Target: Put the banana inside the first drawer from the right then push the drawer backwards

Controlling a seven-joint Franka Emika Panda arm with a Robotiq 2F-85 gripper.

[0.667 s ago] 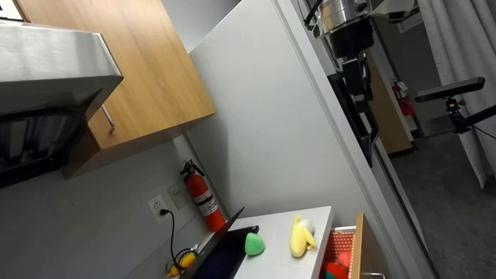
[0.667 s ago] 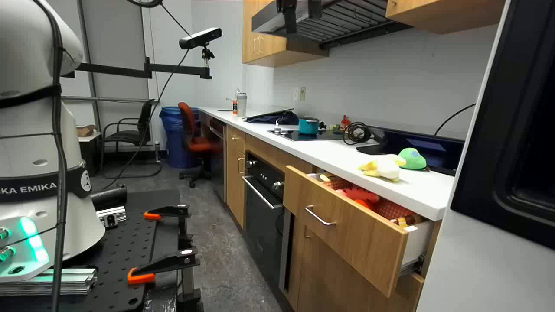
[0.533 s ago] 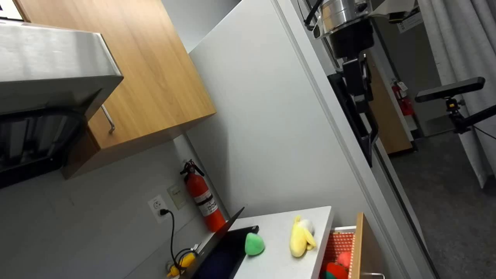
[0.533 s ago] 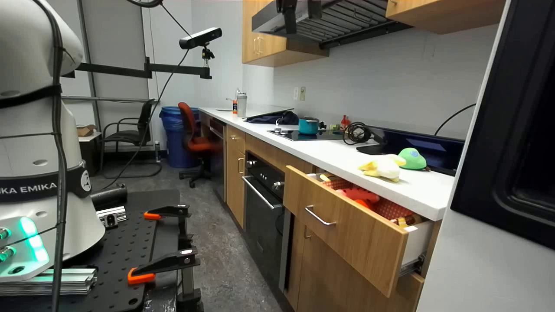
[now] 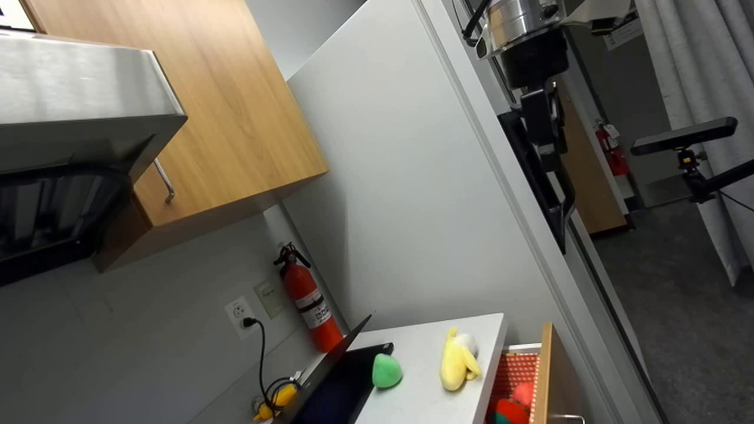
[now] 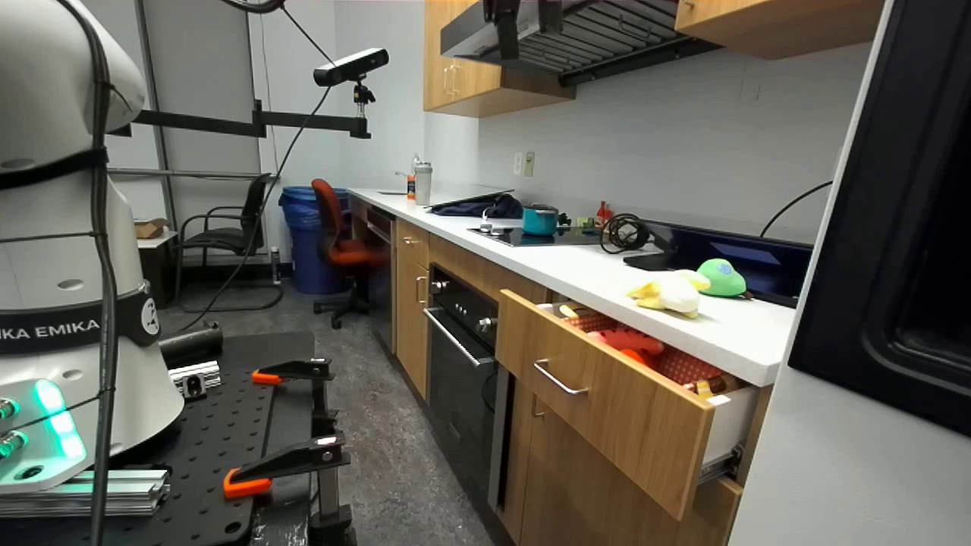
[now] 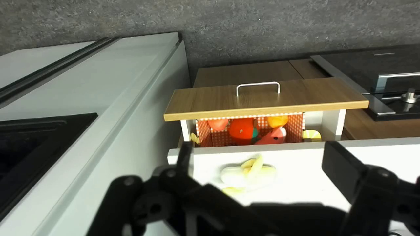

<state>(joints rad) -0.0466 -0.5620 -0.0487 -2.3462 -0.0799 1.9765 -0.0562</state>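
The banana (image 5: 455, 365), a yellow and white plush, lies on the white counter top in both exterior views (image 6: 671, 293). It also shows in the wrist view (image 7: 257, 173), washed out by glare. The first drawer from the right (image 6: 599, 394) is pulled open, with a light wood front and metal handle. In the wrist view the drawer (image 7: 210, 101) lies just beyond the counter edge. My gripper (image 7: 257, 154) is open and empty, with the banana showing between its fingers. In an exterior view the gripper (image 5: 559, 232) hangs pointing down, well above the counter and drawer.
A green plush (image 6: 721, 278) lies beside the banana, near a dark open case (image 5: 347, 383). Inside the drawer, a red-checked basket (image 7: 205, 134) holds several plush toys, including a red-orange one (image 7: 242, 131). A tall white panel (image 5: 406, 176) rises beside the counter. A range hood (image 5: 88, 88) hangs above.
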